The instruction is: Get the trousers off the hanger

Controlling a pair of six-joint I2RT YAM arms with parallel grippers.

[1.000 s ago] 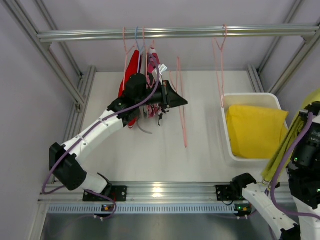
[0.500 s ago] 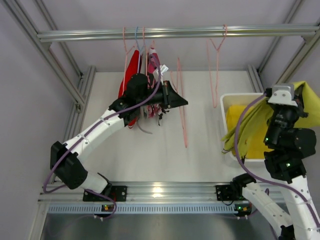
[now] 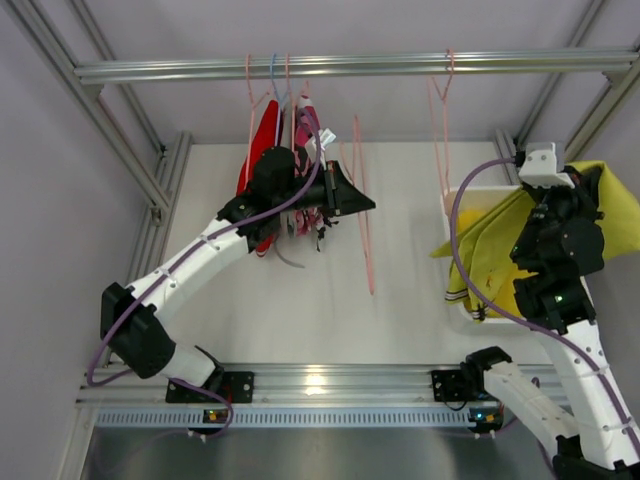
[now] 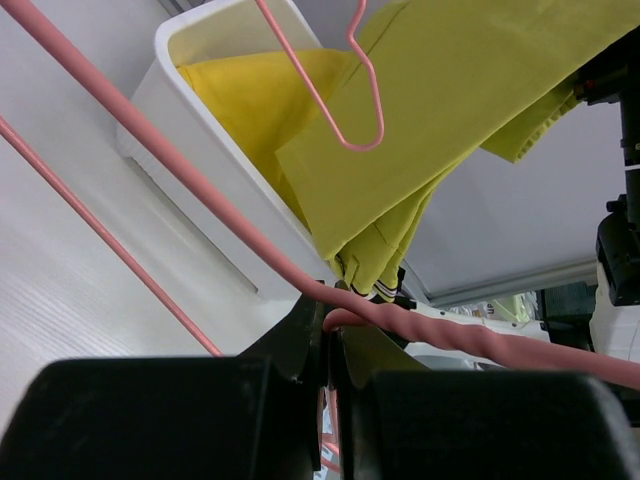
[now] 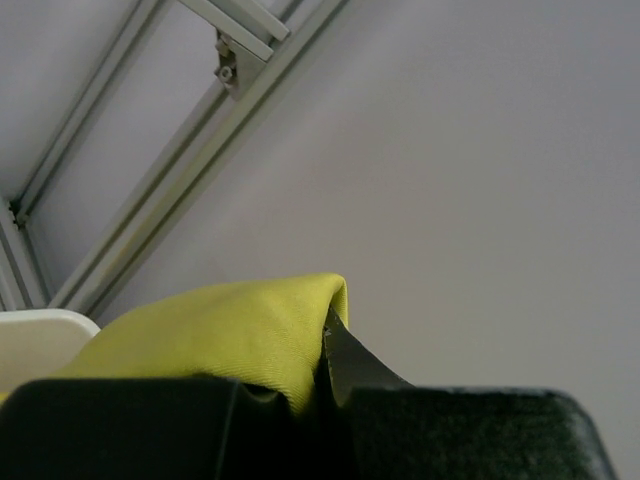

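1. The left arm is staying stretched toward the rail (image 3: 350,66), its left gripper (image 4: 330,335) pinching a pink hanger (image 4: 450,335) tight.
2. The right arm is swinging farther back over the bin (image 3: 478,190), its right gripper (image 5: 325,355) clamping the green trousers (image 3: 485,235), which are draping across the bin.
3. The yellow trousers (image 4: 250,95) are lying inside the bin.

Robotics laboratory test cell. Indicators: an aluminium extrusion frame (image 3: 340,67) enclosing a white bench (image 3: 400,320), plain grey wall panels (image 3: 40,250), and a cabled left arm (image 3: 200,258) and right arm (image 3: 578,350) bolted to a slotted base rail (image 3: 330,381) at the near bench edge.
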